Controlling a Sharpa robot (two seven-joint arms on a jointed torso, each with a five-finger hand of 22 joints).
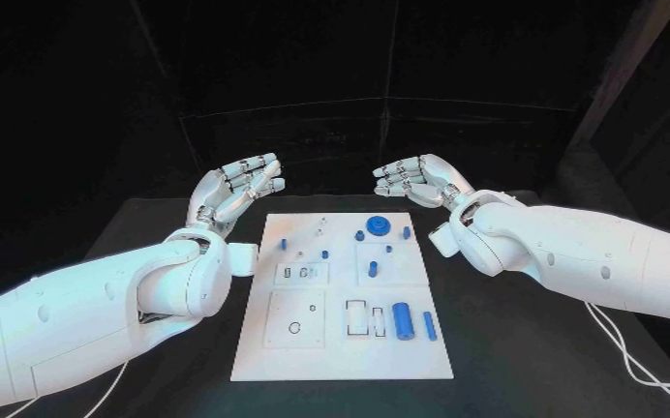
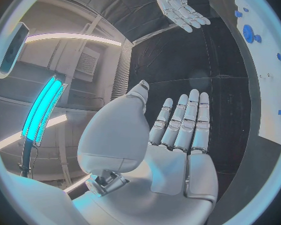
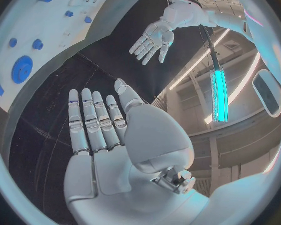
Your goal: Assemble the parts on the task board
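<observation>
- Head view: left hand [image 1: 240, 186] and right hand [image 1: 414, 180] hover past the task board's [image 1: 265, 355] far edge, fingers apart, holding nothing.
- Blue parts [image 1: 377, 223] sit on the board.

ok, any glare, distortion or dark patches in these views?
Head view: task board evenly lit, background black, little distortion. Left wrist view: strong fisheye bend, bright cyan light bar, left robot hand sharp. Right wrist view: same bend, cyan light bar glaring, right robot hand clear against the dark backdrop.
</observation>
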